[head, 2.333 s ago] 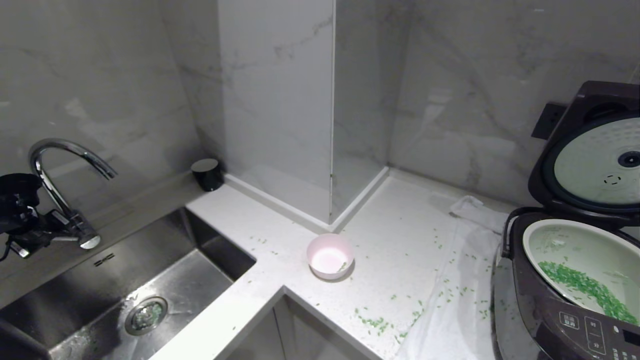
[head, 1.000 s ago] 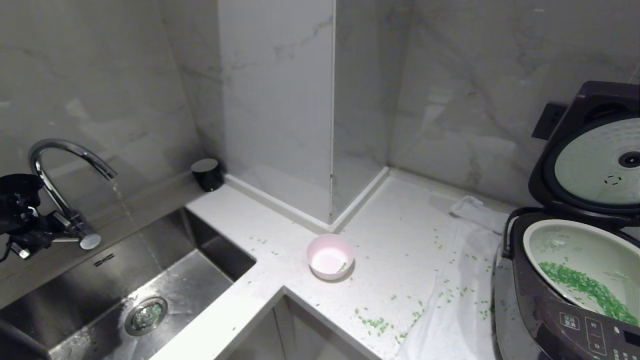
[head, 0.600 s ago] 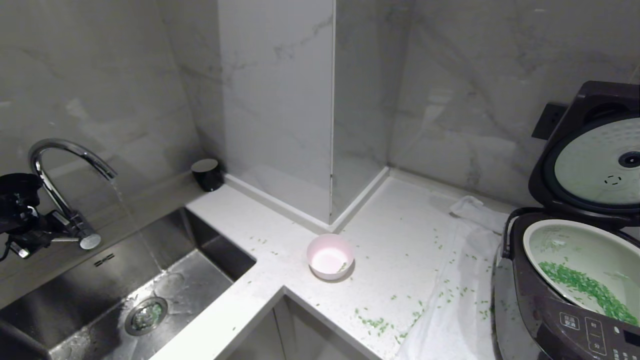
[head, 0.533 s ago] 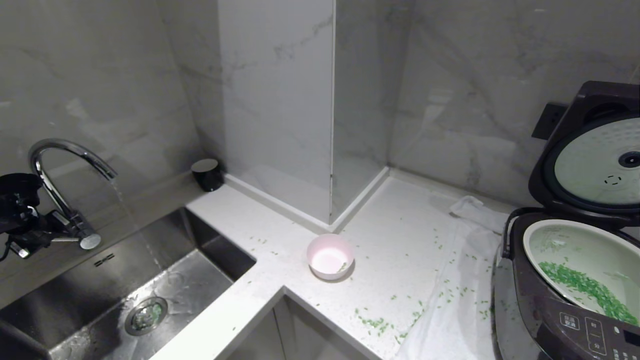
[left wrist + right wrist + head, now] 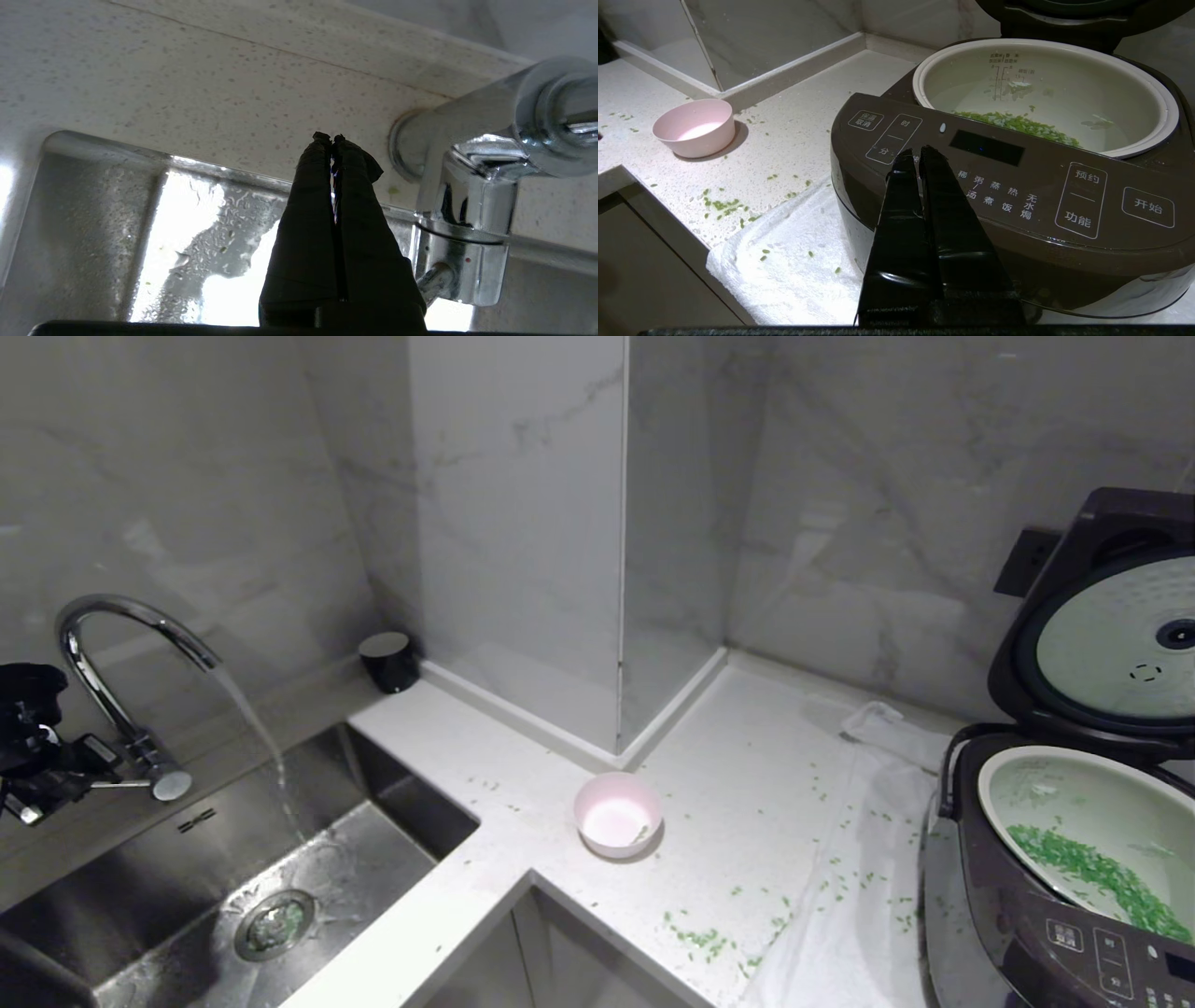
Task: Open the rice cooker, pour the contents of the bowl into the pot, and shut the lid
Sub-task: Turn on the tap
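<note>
Rice cooker (image 5: 1074, 859) cut off rightward; left pincer (image 5: 37, 775) partly out of frame.

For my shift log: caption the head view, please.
Faucet running into sink; emptied bowl on counter; rice cooker open, green grains inside.

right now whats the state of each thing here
lid: open, upright
pot: seated in the rice cooker, green grains inside
bowl: upright on the counter, nearly empty
faucet: running into the sink
left gripper: shut beside the faucet
right gripper: shut, empty
</note>
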{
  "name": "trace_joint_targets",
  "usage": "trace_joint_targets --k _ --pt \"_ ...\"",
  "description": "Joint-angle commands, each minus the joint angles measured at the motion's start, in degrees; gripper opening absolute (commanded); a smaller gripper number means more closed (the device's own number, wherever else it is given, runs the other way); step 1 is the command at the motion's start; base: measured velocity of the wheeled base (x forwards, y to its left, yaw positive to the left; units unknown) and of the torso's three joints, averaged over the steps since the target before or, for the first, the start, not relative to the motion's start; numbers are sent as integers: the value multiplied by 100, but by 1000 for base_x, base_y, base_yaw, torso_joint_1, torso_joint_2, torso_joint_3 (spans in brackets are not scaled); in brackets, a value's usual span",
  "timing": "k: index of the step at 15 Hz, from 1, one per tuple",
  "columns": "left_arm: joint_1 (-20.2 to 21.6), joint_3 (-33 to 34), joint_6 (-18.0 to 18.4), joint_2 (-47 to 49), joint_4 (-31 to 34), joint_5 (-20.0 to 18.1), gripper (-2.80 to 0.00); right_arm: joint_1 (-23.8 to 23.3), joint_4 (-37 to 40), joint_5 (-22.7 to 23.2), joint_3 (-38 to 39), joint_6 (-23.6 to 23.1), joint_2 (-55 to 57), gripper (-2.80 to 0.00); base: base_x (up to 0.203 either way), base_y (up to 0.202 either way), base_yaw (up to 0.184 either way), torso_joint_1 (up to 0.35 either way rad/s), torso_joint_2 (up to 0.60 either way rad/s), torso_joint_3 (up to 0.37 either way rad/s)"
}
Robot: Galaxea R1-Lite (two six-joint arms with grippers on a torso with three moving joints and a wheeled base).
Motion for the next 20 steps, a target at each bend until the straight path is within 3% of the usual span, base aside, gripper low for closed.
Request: trace_joint_targets --k 1,12,13,16,18,20 --pt "-8 17 -26 -44 11 -3 -280 7 -2 -5 9 -2 5 -280 0 0 0 0 0 0" --pt "-44 1509 -51 -1325 26 -202 -280 0 -2 4 9 -2 5 -280 0 0 0 0 0 0" --pt "-50 1751 -47 -1526 12 -315 -280 6 -2 4 9 -2 5 -280 0 0 0 0 0 0" --pt "-169 2707 -14 -2482 -97 -1239 -280 -1 -2 1 9 -2 5 -280 0 0 0 0 0 0" --pt "-402 3753 124 -3156 -511 -1735 -280 7 -2 3 9 -2 5 -280 0 0 0 0 0 0" --pt "-758 4869 422 -3801 -1182 -1954 -280 -1 -2 -4 9 -2 5 -280 0 0 0 0 0 0"
